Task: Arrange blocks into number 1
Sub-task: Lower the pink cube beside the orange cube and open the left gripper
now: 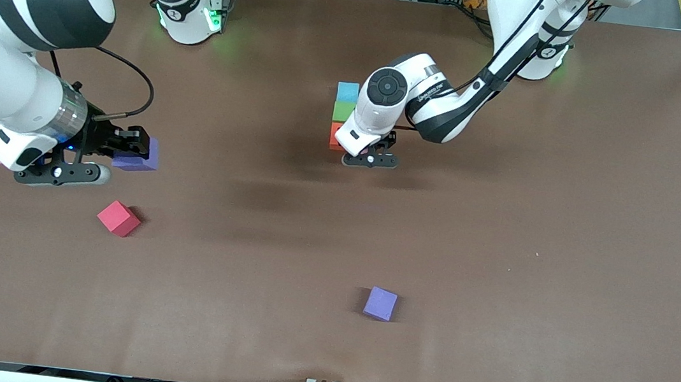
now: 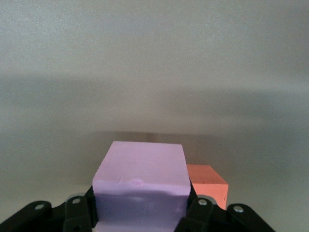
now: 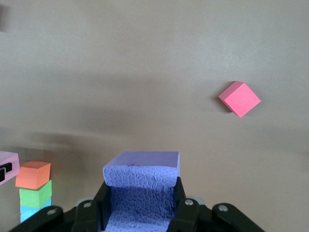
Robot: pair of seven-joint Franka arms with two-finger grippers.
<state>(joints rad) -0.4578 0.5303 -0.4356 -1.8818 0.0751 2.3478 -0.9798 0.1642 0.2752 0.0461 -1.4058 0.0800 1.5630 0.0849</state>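
Note:
Three blocks stand in a touching line: light blue (image 1: 348, 92), green (image 1: 343, 112), orange (image 1: 335, 136). My left gripper (image 1: 370, 155) (image 2: 141, 203) is shut on a pale pink block (image 2: 140, 174), held right beside the orange block (image 2: 207, 186) at the line's end nearer the front camera. In the front view the hand hides that block. My right gripper (image 1: 130, 151) (image 3: 141, 193) is shut on a purple block (image 1: 139, 156) (image 3: 142, 169) over the table toward the right arm's end. The line (image 3: 33, 175) shows in the right wrist view.
A red block (image 1: 118, 217) (image 3: 239, 98) lies loose on the brown table (image 1: 565, 242), close to my right gripper and nearer the front camera. Another purple block (image 1: 380, 303) lies alone, well nearer the front camera than the line.

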